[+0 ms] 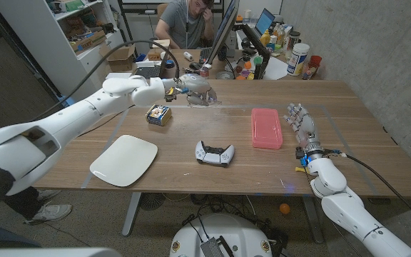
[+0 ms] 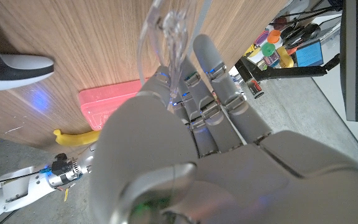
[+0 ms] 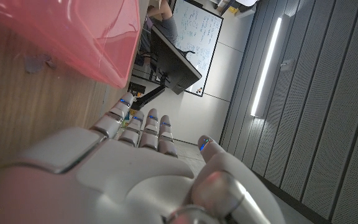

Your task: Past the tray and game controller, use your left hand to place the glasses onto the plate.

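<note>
**Q:** So where's your left hand at, and what's in it?

**A:** My left hand (image 1: 179, 85) is reached out over the far side of the table (image 1: 334, 96), fingers wrapped on the glasses (image 1: 200, 94). They're clear plastic, one pair, held well above the wood. In my wrist cam the frame (image 2: 171, 34) sticks out past my fingers (image 2: 213, 65).

**Q:** What else is out there, count-wise?

**A:** One small box (image 1: 158, 114) just beside that hand, one white plate (image 1: 124, 159) nearer me on the left, one controller (image 1: 214, 153) in the middle, one pink tray (image 1: 266, 127) right of it.

**Q:** And the right hand?

**A:** My right hand (image 1: 300, 123) sits near the tray, holding nothing, fingers straight and loosely apart, pointing away from me.
</note>
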{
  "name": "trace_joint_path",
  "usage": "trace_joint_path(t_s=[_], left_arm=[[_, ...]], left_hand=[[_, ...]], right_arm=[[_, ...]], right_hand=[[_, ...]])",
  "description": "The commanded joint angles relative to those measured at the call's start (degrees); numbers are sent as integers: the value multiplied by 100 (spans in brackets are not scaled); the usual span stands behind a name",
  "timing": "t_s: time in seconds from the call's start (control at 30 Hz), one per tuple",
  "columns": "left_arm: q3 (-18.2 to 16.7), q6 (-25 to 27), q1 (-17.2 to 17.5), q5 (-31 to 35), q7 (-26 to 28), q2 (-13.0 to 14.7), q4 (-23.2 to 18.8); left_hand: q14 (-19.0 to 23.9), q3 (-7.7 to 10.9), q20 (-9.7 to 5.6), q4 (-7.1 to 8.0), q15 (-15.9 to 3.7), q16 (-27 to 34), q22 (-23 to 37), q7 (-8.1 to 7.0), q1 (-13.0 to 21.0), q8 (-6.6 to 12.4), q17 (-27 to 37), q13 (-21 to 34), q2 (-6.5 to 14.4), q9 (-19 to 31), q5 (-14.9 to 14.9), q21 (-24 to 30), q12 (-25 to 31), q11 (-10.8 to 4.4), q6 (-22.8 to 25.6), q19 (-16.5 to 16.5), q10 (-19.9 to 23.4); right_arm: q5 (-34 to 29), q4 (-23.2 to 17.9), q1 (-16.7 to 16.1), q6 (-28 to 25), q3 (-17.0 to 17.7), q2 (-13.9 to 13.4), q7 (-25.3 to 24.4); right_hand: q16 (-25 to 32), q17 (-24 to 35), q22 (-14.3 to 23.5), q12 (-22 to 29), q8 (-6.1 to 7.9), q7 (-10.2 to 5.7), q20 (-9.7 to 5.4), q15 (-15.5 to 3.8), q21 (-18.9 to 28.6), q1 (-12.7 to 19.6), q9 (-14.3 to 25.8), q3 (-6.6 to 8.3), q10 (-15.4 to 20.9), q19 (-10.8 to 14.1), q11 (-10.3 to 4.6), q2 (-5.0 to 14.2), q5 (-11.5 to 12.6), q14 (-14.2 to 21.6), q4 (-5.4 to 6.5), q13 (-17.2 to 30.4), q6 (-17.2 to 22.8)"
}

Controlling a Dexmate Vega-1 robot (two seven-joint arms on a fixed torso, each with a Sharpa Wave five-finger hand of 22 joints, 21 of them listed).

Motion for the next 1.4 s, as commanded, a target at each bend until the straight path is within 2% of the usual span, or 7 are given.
trace_joint_path(t_s=[0.03,0.43,0.6,1.1,1.4], left_arm=[[-925,534,959,-217,-480,621,-1221],[-1677,1044,1891,-331,-541,1183,-2034],[-1886,1180,2160,-370,-544,1312,-2238],[-2665,1717,3217,-584,-335,1921,-2977],[-3217,2078,3983,-761,-120,2353,-3379]], left_hand=[[162,-9,-252,33,-216,-25,-11,-20,301,2,21,32,329,35,14,75,43,-332,42,-36,304],[184,-11,-249,36,-216,-39,-32,-28,293,-17,34,68,330,39,15,142,26,-344,43,-64,302],[191,-10,-253,31,-219,-43,-39,-27,296,-22,39,71,326,41,16,162,22,-351,48,-75,316],[257,-5,-251,42,-211,-39,-62,-19,284,-33,64,131,349,46,17,254,29,-345,91,-93,355],[260,0,-255,34,-213,-53,-73,-25,291,-41,71,148,346,50,19,299,21,-333,104,-100,366]], right_arm=[[118,132,99,-15,-89,-11,198],[150,100,215,-130,-196,-78,333],[150,87,245,-159,-236,-98,372],[138,110,413,-226,-388,-119,535],[136,184,595,-273,-503,-105,678]], right_hand=[[-10,-4,21,-5,-19,1,22,0,3,-46,17,2,38,6,-7,248,17,27,-5,26,45],[-11,-4,21,-2,-15,9,25,3,2,-45,18,1,50,4,9,249,18,26,-5,26,57],[-7,-4,21,-2,-16,10,24,3,2,-46,18,0,50,2,9,249,18,33,-4,26,57],[-9,-4,21,-1,-15,13,20,-2,4,-47,18,-1,58,7,7,250,19,30,-4,26,64],[-10,-5,21,-3,-16,10,21,2,3,-45,18,0,54,5,5,250,20,31,-5,26,64]])
